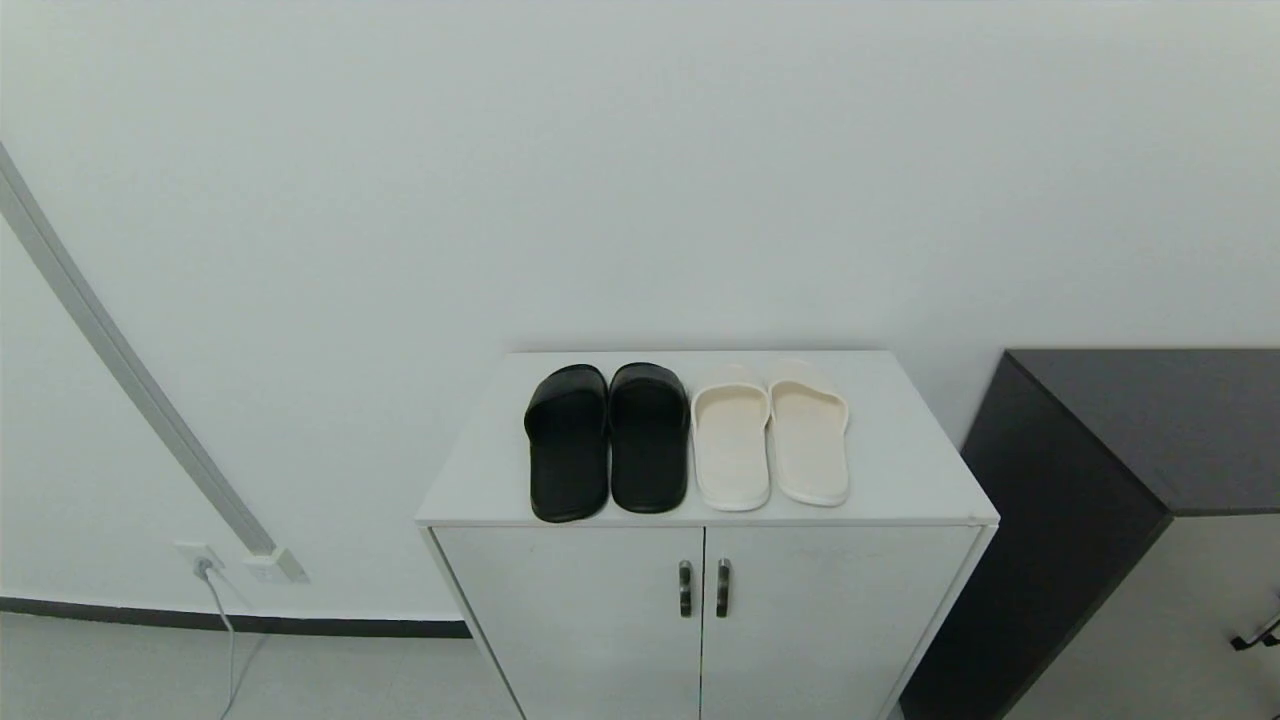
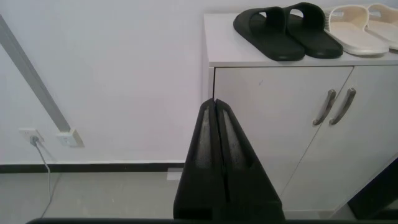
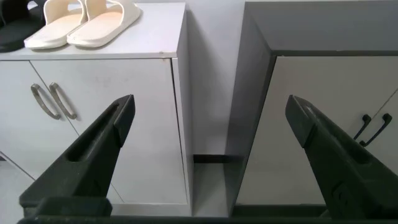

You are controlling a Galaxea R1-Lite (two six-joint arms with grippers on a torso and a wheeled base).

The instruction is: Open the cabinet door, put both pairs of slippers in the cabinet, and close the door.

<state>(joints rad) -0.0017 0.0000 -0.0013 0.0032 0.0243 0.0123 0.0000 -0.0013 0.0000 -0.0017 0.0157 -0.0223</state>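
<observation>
Likely light, bendy foam: pinch black pair (image 1: pixel 570 460) and white pair (image 1: pixel 731 460) at straps (image 1: pixel 567 398); left gripper (image 2: pixel 215 107) closed, empty, right gripper (image 3: pixel 209 102) spread wide, empty.

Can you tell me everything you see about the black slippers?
The black slippers are a pair of matte, rubbery-looking slides, each with one wide strap. They lie flat, side by side and touching, straps toward the wall, heels near the front edge, on top of the white cabinet. One sits against a cream slipper.
</observation>
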